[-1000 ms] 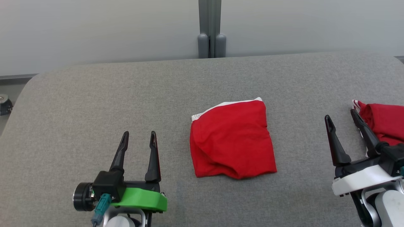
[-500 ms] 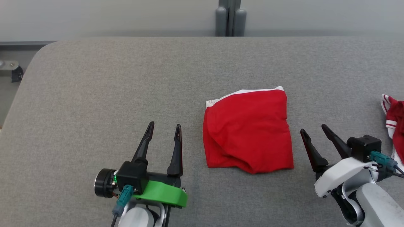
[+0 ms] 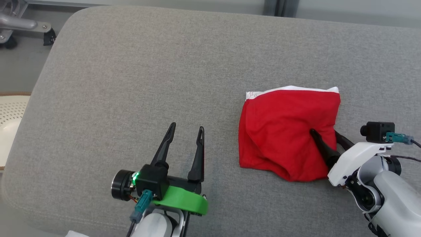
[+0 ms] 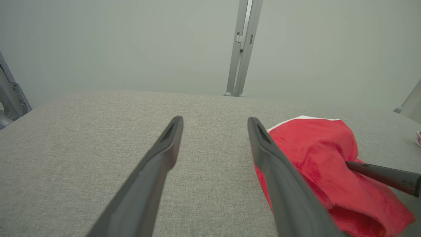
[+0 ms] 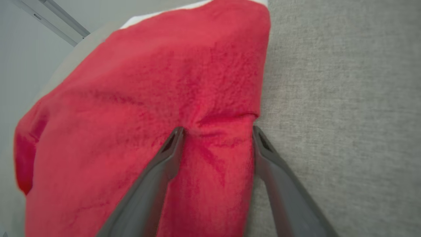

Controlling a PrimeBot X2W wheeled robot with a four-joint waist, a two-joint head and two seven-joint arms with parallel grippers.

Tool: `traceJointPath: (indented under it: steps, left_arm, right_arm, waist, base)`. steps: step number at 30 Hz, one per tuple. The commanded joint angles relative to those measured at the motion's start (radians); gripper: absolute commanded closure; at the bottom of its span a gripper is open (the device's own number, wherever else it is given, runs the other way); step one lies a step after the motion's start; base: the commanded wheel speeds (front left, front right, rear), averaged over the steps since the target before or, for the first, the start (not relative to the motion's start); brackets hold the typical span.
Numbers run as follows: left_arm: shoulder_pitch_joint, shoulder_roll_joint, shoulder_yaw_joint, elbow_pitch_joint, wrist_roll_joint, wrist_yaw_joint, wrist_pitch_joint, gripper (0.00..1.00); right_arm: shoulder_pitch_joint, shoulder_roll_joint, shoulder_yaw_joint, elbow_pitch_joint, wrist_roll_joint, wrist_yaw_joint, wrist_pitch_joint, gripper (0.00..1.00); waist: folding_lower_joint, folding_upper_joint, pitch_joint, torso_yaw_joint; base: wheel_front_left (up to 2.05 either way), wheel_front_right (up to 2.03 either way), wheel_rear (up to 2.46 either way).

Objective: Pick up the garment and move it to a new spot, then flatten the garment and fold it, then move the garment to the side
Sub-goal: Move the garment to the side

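The garment [image 3: 283, 131] is a folded red cloth with a white band along its far edge, lying flat on the grey padded table [image 3: 148, 75]. My right gripper [image 3: 324, 132] stands open at its right edge. One finger rests on top of the red cloth and the other sits at the edge. In the right wrist view the right gripper [image 5: 217, 129] straddles a strip of the garment [image 5: 148, 82] without pinching it. My left gripper [image 3: 187, 126] is open and empty over bare table, left of the cloth. In the left wrist view the left gripper [image 4: 215, 119] has the garment [image 4: 315, 154] to its right.
The table's rounded left corner and edge [image 3: 49, 65] drop to the floor, where a white perforated object [image 3: 8, 121] and a metal frame [image 3: 16, 21] stand. A grey post [image 4: 241, 49] rises behind the table. A scrap of red-and-white cloth [image 4: 418, 138] shows at the far right.
The head camera has tilted down and turned. My right gripper has moved left from beside the garment onto its right edge. The left gripper stays open and empty.
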Motion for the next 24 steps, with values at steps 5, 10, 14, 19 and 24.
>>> traceJointPath:
  steps: [5, 10, 14, 19, 24]
  left_arm:
    - [-0.005, 0.004, 0.002, 0.004, 0.011, 0.001, 0.0, 0.0]
    - [-0.004, 0.004, 0.016, 0.006, 0.019, -0.012, 0.0, 0.0]
    - [0.006, 0.004, 0.024, 0.004, 0.023, -0.023, 0.0, 0.0]
    - [-0.005, 0.004, 0.022, 0.006, 0.028, -0.032, 0.0, 0.0]
    - [-0.045, 0.004, 0.012, 0.007, 0.04, -0.044, 0.0, 0.0]
  right_arm:
    - [-0.032, -0.02, 0.096, 0.028, -0.005, 0.0, -0.014, 1.0]
    - [-0.073, -0.056, 0.179, 0.051, -0.083, 0.0, -0.098, 1.0]
    - [-0.103, -0.081, 0.232, 0.059, -0.162, 0.0, -0.166, 1.0]
    - [-0.136, -0.144, 0.285, 0.034, -0.246, 0.0, -0.206, 1.0]
    - [-0.186, -0.234, 0.326, -0.014, -0.283, -0.001, -0.223, 1.0]
  waist:
    - [0.0, 0.0, 0.002, 0.01]
    - [0.0, 0.0, -0.028, -0.027]
    - [0.0, 0.0, -0.047, -0.081]
    - [0.0, 0.0, -0.054, -0.179]
    - [0.0, 0.0, -0.026, -0.292]
  base:
    - [0.0, 0.0, 0.0]
    - [0.0, 0.0, 0.0]
    - [0.0, 0.0, 0.0]
    - [0.0, 0.0, 0.0]
    - [0.0, 0.0, 0.0]
